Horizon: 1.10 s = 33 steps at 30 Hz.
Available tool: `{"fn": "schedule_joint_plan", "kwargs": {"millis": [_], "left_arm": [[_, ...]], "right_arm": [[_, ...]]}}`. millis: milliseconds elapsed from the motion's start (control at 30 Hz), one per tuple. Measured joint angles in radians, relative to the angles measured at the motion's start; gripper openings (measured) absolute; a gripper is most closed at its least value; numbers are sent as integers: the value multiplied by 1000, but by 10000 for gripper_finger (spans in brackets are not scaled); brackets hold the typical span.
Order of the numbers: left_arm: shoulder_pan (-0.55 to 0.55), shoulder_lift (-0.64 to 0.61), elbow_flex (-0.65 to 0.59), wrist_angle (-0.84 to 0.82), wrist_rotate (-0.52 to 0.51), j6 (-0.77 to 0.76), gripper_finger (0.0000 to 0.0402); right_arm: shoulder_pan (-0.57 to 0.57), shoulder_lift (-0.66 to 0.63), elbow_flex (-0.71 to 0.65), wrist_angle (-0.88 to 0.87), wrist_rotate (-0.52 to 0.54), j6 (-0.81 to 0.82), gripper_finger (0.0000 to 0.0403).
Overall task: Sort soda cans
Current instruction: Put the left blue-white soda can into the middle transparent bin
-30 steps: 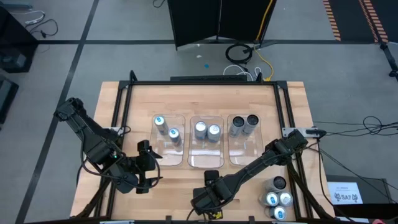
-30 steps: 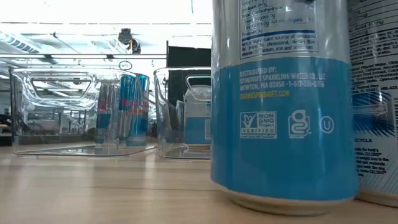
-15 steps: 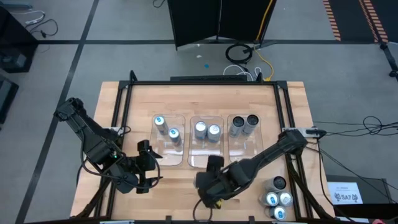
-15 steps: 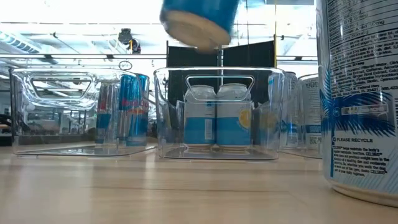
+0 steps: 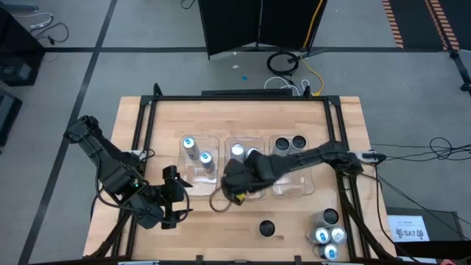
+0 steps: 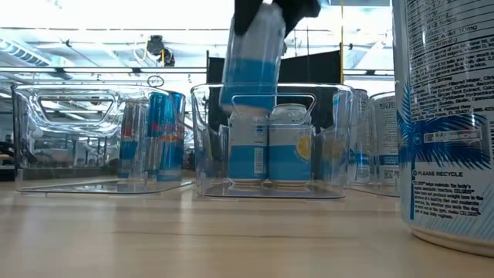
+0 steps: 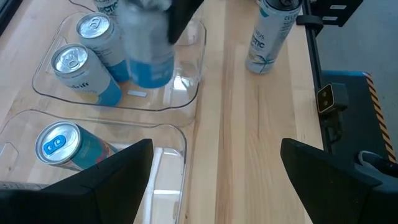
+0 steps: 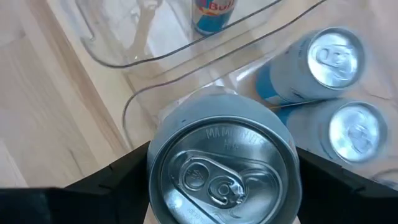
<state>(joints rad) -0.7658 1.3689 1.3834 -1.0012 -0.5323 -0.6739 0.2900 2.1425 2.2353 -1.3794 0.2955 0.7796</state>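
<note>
The tabletop point(image 5: 169, 118) is pale wood edged by a black metal frame, standing on a grey floor point(image 5: 147, 29) crossed by dark lines. Past its far edge stands a black panel point(image 5: 254, 26), with coiled black and white cables point(image 5: 283, 65) and a yellow cable point(image 5: 315, 29) on the floor beside it. Orange-and-black hazard tape point(image 5: 423, 22) runs across one corner. From table height, bright ceiling lights point(image 6: 116, 19) glare over the room behind
</note>
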Motion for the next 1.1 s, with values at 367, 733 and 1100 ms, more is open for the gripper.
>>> {"fn": "schedule_joint_plan", "kwargs": {"millis": [367,733,1100], "left_arm": [[0,0,0,0,0,0,361],[0,0,0,0,0,-1,361],[0,0,0,0,0,-1,361]], "right_arm": [[-119,130,0,24,-144,-62,293],[-188,149,-43,115,-194,-74,293],[-186,148,-52,125,-189,-92,324]]}}
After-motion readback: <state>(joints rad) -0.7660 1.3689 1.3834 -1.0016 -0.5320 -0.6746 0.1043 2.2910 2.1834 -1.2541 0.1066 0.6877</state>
